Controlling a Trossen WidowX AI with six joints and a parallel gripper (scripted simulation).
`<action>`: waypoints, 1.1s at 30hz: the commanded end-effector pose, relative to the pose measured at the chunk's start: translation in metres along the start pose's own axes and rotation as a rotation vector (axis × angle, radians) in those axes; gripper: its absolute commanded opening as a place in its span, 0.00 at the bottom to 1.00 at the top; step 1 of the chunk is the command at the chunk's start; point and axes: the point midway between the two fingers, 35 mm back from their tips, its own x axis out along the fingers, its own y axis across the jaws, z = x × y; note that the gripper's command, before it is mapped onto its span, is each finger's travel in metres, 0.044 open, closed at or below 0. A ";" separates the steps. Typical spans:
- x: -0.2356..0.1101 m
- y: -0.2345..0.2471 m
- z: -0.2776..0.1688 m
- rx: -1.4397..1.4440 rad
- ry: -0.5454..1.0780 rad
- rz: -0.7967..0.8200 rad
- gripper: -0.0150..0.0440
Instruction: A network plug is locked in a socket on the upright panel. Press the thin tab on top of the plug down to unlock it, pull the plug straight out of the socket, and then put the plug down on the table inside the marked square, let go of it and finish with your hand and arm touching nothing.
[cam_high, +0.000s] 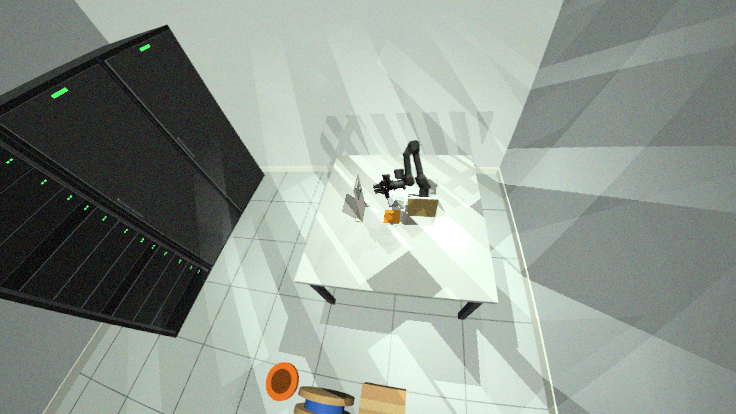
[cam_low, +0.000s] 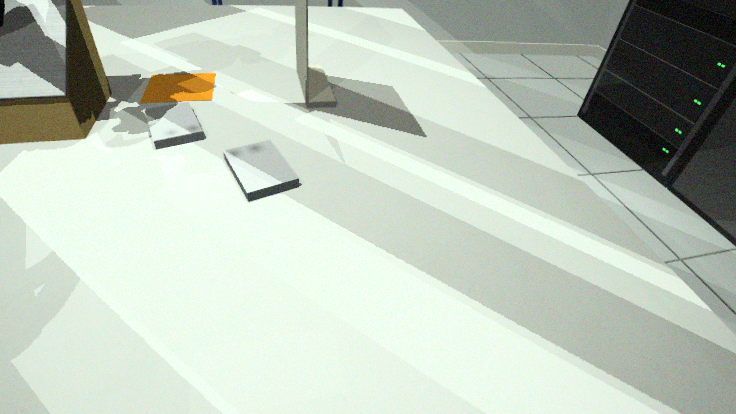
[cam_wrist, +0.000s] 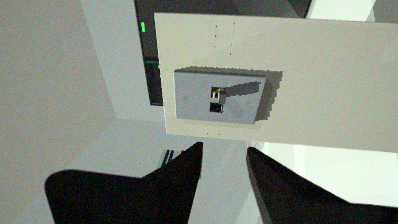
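Observation:
The upright panel (cam_high: 359, 208) (cam_low: 301, 56) (cam_wrist: 325, 90) stands on the table, with a grey socket plate (cam_wrist: 192, 107) on its face. The plate has two openings, one above the other in the wrist view. The upper one holds a small pale plug (cam_wrist: 219, 94) with gold-coloured parts; its tab is too small to make out. The lower opening (cam_wrist: 216, 107) looks dark and empty. My gripper (cam_high: 376, 188) (cam_wrist: 224, 150) is partly open with nothing between the fingers. It is in front of the panel, apart from it. The orange marked square (cam_high: 391, 216) (cam_low: 180, 88) lies bare on the table.
A brown box (cam_high: 422, 208) (cam_low: 38, 122) stands beside the orange square. Two flat pale blocks, one nearer the square (cam_low: 176, 125) and one farther off (cam_low: 261, 167), lie on the table (cam_high: 411, 278). Dark server cabinets (cam_high: 133, 128) (cam_low: 663, 87) stand beyond the table.

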 end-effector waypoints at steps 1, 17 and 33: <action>0.020 0.001 0.006 -0.006 0.003 0.008 0.52; 0.046 0.001 0.014 -0.008 0.004 0.012 0.52; 0.070 0.002 0.020 -0.009 0.003 0.013 0.52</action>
